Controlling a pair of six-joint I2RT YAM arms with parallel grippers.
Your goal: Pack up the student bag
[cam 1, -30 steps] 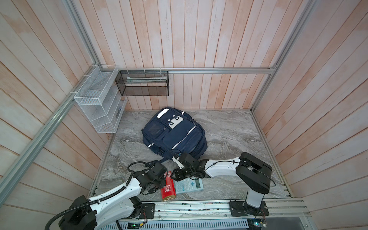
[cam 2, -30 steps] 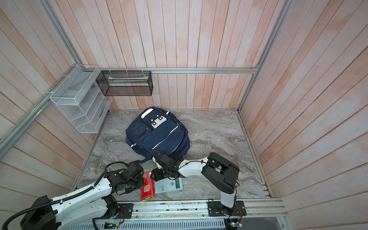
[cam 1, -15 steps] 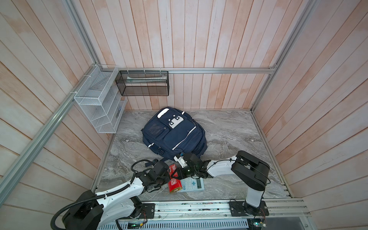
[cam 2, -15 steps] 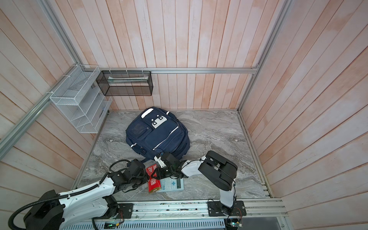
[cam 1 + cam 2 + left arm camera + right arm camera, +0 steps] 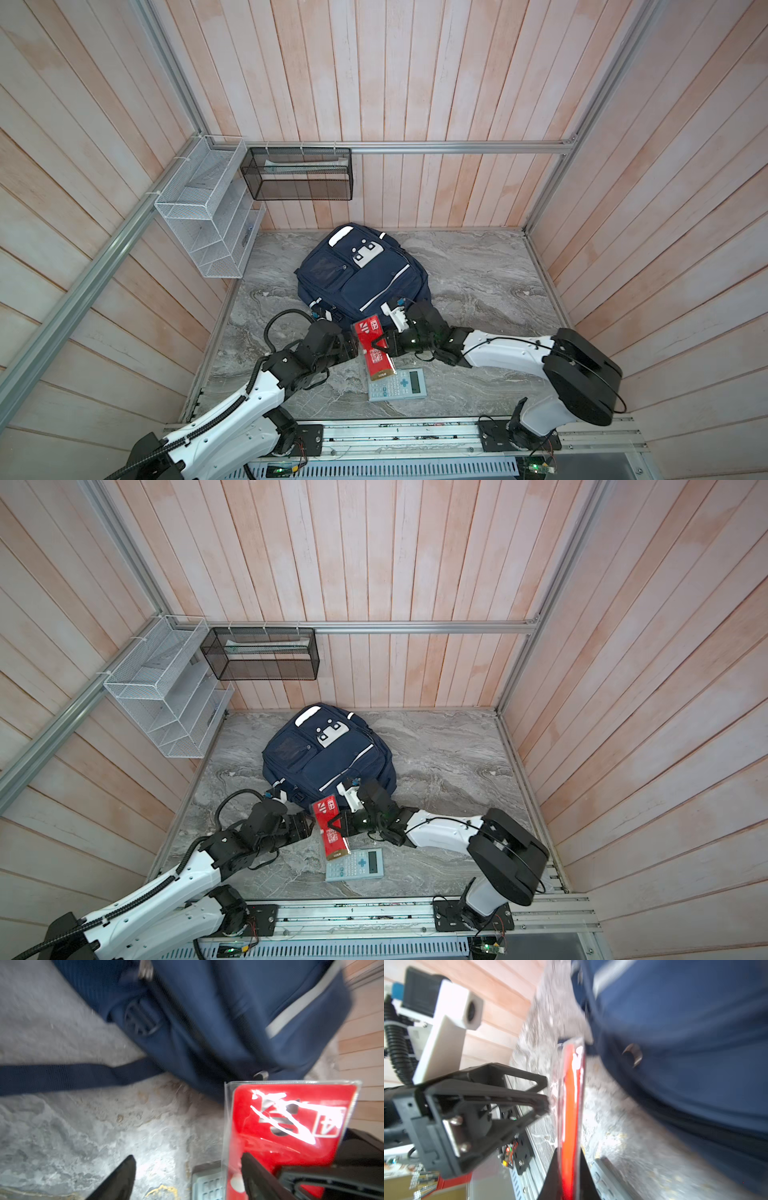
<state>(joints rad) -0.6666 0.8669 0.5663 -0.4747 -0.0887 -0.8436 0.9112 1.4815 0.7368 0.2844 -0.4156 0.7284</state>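
Bag (image 5: 361, 270) looks soft, floppy: grab its zip pull (image 5: 260, 1074); right claw (image 5: 379, 344) pinches red packet (image 5: 379, 365), left claw (image 5: 188, 1159) gapes empty

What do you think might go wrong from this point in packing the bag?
The right gripper pinches the thin red packet alone; it may pivot or slip onto the calculator. The open left gripper has a finger beside the packet and might snag it on leaving. The student bag shows no open zip, so insertion may stall.
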